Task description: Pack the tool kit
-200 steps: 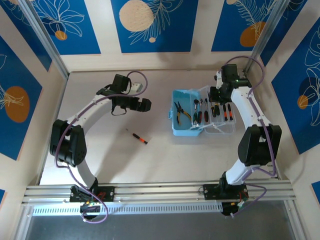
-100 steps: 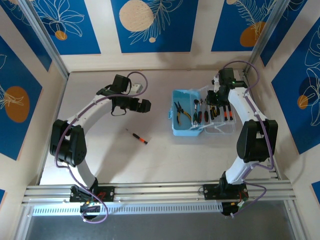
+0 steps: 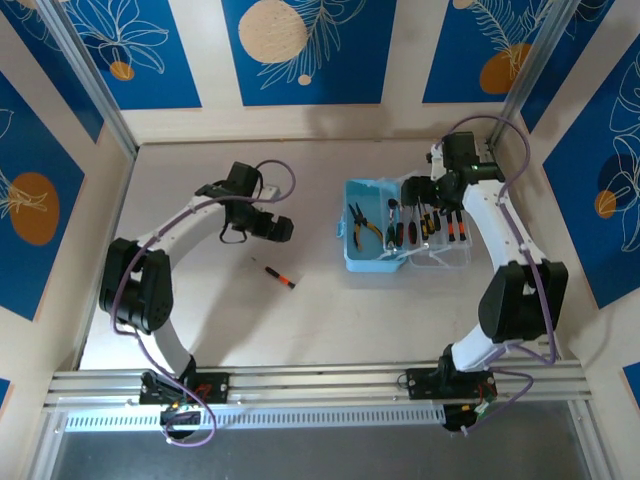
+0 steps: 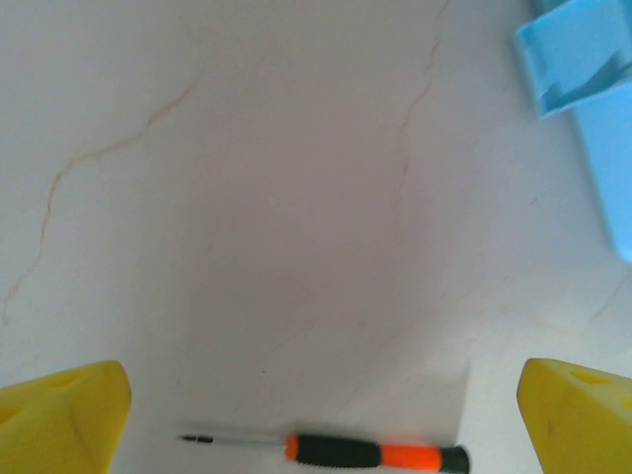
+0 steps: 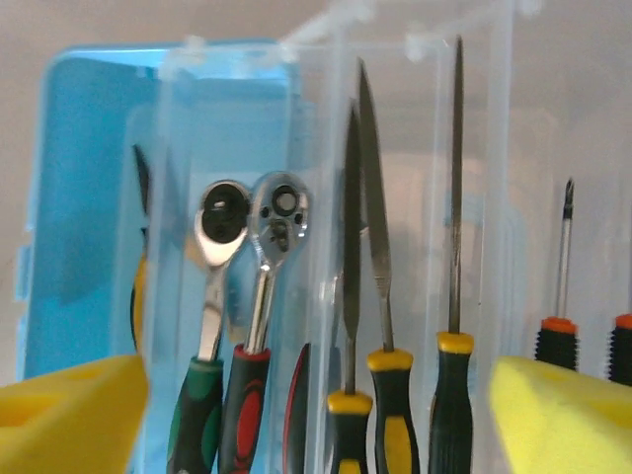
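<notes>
Both sets of jaws are seen spread wide, and nothing is clamped in either. Between the yellow pads (image 4: 64,415) of the left gripper (image 4: 321,410) a bare patch of table (image 4: 247,197) is framed. At the lower edge of that gap a loose screwdriver (image 4: 367,455) with a black-and-orange handle is laid flat. A corner of the light-blue case (image 4: 583,59) is caught at the upper right, well apart from it. The right gripper (image 5: 316,415) is poised before the opened kit, where two ratchet wrenches (image 5: 279,212) and several yellow-and-black-handled tools (image 5: 370,247) are lined up behind clear plastic; which compartment holds the wrenches cannot be told. From above, yellow-handled pliers (image 3: 362,222) are seen lying in the blue half. The step in hand is judged to be the fetching of the one stray screwdriver, the rest of the kit being stowed. For the next move, the left jaws would need to be lowered astride the handle, closed on it, and the tool carried across to a free slot. The slim shaft may roll if nudged rather than pinched squarely.
</notes>
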### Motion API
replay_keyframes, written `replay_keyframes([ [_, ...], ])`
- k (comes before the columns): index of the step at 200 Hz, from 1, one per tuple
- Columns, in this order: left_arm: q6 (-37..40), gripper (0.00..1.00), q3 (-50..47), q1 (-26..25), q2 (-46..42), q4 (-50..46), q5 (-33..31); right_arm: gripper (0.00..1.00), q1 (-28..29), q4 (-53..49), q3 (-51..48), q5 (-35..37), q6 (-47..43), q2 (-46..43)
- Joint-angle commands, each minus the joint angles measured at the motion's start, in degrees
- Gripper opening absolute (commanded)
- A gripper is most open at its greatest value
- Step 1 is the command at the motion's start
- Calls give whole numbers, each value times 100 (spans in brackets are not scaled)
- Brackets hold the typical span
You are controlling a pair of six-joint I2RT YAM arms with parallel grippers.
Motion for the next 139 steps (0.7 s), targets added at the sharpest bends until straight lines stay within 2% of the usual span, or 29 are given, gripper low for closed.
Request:
replay_keyframes([
  [1,-153,100,-596,-112,-450,-313,-169,99,236,-203,78,-243,-108,-432],
  [18,-906,100,-1397,-223,-953,255,194,99,394,-189,-24,-286,-97,-599],
  [34,-1745,100,-2118,-353,-1350,921,245,99,501,-130,-131,-303,-65,-664],
  [48,-2535,100,-2550,-450,-1561,1321,-79,99,558,-124,-165,-324,-62,-656],
  [55,-2903,100,-2637,-526,-1587,1359,-471,99,584,-121,-173,-322,-74,-640],
  [73,-3603,100,-2531,-777,-1469,1036,-1661,99,620,-104,-164,-341,-65,-614],
  [86,-3971,100,-2323,-862,-1243,812,-2066,99,667,-86,-154,-356,-52,-607],
  [108,-4339,99,-1949,-927,-802,751,-2056,99,746,-61,-148,-357,-48,-598],
  [139,-4554,86,-1437,-1003,-197,695,-1899,99,826,-46,-177,-348,-21,-597],
])
